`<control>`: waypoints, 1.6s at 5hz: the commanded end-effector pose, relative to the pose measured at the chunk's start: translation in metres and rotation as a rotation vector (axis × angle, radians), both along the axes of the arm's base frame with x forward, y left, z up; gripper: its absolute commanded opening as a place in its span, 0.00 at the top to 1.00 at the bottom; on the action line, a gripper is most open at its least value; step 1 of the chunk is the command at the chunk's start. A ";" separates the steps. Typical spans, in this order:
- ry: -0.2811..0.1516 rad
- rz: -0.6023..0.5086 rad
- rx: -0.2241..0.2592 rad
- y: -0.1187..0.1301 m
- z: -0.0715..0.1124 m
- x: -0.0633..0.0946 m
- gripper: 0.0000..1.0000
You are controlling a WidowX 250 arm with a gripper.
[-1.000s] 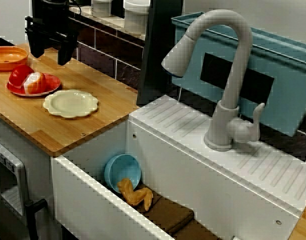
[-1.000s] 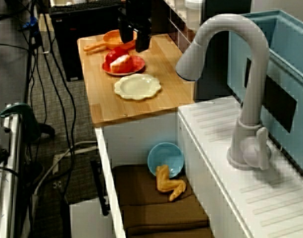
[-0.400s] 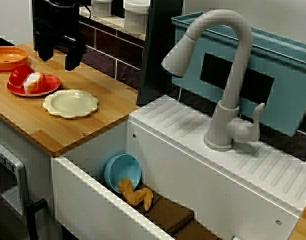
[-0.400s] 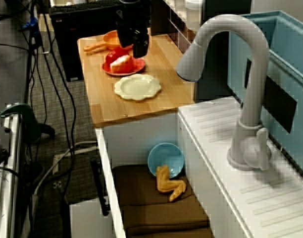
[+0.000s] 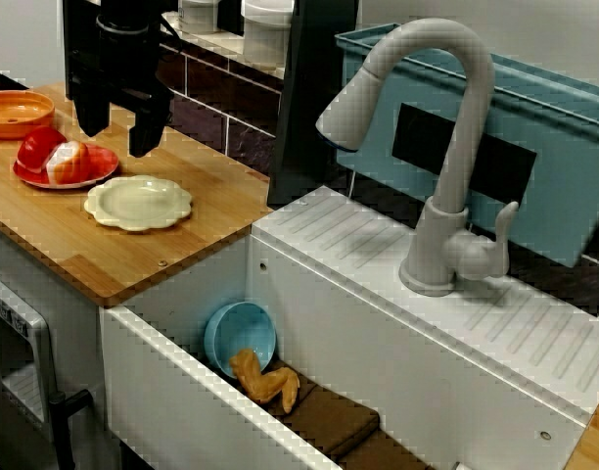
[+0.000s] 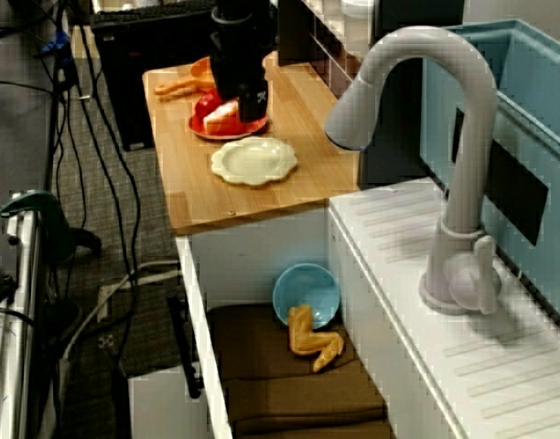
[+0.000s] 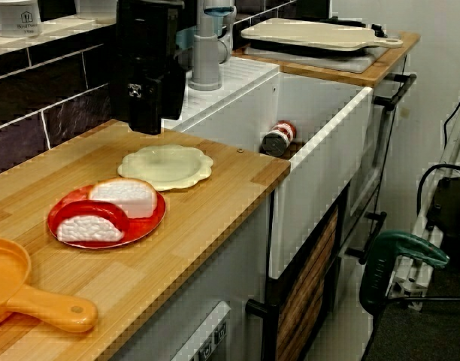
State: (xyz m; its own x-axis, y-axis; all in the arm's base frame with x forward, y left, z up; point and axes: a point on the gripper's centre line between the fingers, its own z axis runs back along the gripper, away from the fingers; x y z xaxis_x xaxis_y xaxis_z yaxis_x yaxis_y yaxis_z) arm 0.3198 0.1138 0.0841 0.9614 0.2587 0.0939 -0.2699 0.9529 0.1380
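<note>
Gripper: black, two-fingered, pointing down, hanging above the edge of the cream plate on the red plate's side. In the view across the sink its fingers stand well apart with open air between them; nothing is gripped and nothing is touched. In the view along the counter the tool's body hides the fingertips, so its clearance over the plate rim cannot be judged there. Cream plate: scalloped, bare, lying flat on the counter. Red plate: just beside the cream plate on the side away from the sink, rims close but apart; it carries two red-and-white food pieces lying side by side. In the view from above the sink the gripper overlaps part of this red plate. Orange pan: beyond the red plate, farther again from the cream plate, handle toward the counter's front edge. Sink: on the opposite side of the cream plate, below counter level; inside, a blue bowl leans on its side against the wall nearest the cream plate, with a yellow food piece touching it on a brown mat. Grey faucet: behind the sink, well apart from the cream plate.
</note>
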 end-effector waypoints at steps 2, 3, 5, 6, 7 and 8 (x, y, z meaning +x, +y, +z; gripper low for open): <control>-0.053 -0.013 0.039 -0.005 -0.005 -0.017 0.00; -0.050 0.009 0.043 -0.001 -0.007 -0.013 0.00; -0.064 0.038 0.053 0.007 -0.005 -0.011 0.00; -0.062 0.033 0.064 0.007 -0.012 -0.012 0.00; -0.053 0.028 0.072 0.004 -0.019 -0.013 0.00; -0.044 0.030 0.075 0.002 -0.025 -0.013 0.00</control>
State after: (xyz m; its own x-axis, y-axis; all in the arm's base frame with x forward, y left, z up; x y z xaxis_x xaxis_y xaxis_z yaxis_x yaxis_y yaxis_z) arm 0.3123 0.1038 0.0465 0.9503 0.2834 0.1290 -0.3049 0.9311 0.2002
